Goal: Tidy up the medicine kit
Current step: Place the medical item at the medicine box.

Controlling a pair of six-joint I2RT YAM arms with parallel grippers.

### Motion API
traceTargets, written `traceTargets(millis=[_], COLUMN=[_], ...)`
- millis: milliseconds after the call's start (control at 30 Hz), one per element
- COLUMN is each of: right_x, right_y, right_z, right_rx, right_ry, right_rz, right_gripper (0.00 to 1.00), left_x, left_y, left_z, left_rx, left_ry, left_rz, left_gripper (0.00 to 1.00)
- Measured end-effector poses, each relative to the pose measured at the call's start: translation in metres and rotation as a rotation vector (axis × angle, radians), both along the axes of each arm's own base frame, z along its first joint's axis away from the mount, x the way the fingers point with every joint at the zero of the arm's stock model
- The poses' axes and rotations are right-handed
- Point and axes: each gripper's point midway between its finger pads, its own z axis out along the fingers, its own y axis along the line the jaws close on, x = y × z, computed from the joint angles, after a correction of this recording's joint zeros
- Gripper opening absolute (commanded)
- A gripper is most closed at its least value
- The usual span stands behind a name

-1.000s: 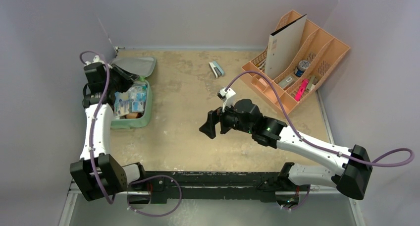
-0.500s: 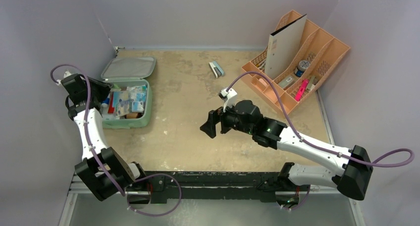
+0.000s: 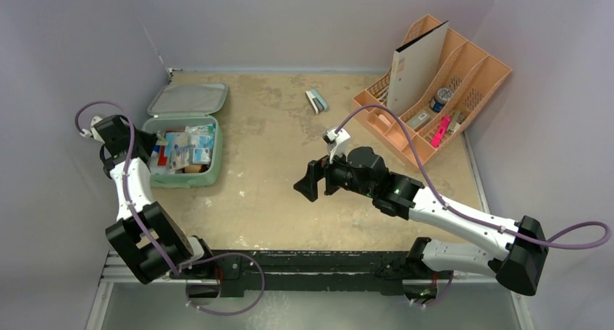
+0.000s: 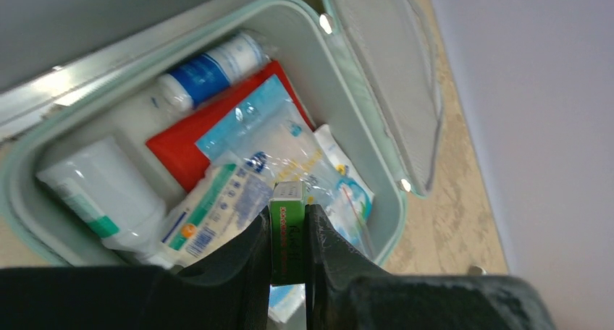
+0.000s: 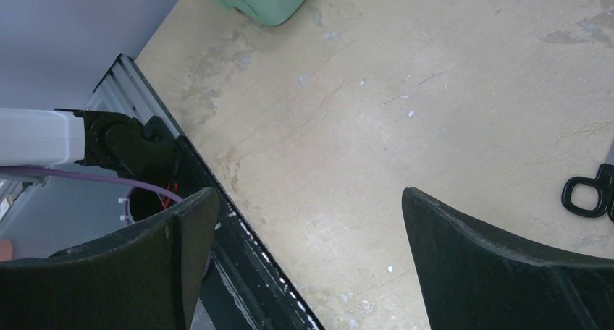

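The left hand [image 4: 288,252] pinches a small green box [image 4: 287,229], with the open kit [image 4: 342,64] just beyond it. The right hand [image 5: 307,201] is wide open above the table [image 5: 376,91].

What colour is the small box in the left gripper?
Green; the small box shows best in left wrist view.

Kit [image 3: 190,180]: mint-green shell, grey-lined lid [image 3: 190,98]. Pouch [image 4: 170,147]: red; box [image 4: 287,229]: green; bottle [image 4: 210,69]: white, blue label. Organizer [image 3: 481,73]: peach-orange, slotted; desk [image 3: 268,178]: mottled tan.
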Motion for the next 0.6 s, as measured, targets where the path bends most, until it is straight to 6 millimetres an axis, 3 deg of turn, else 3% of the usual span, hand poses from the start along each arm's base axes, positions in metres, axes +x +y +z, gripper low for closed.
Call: traceTargets(millis=[467, 600], right_x=[0.002, 0.002], right_y=[0.009, 0.010], right_z=[-0.002, 0.001], right_rx=[-0.013, -0.008], right_ry=[0.026, 0.023], right_rz=[0.018, 0.018], right_gripper=[0.99, 0.99], left_x=[0.003, 0.003], left_y=[0.038, 0.046], left_z=[-0.012, -0.026], left_rx=[0.188, 0.206], left_ry=[0.044, 0.103], left_rz=[0.060, 0.063], left_gripper=[0.16, 0.16])
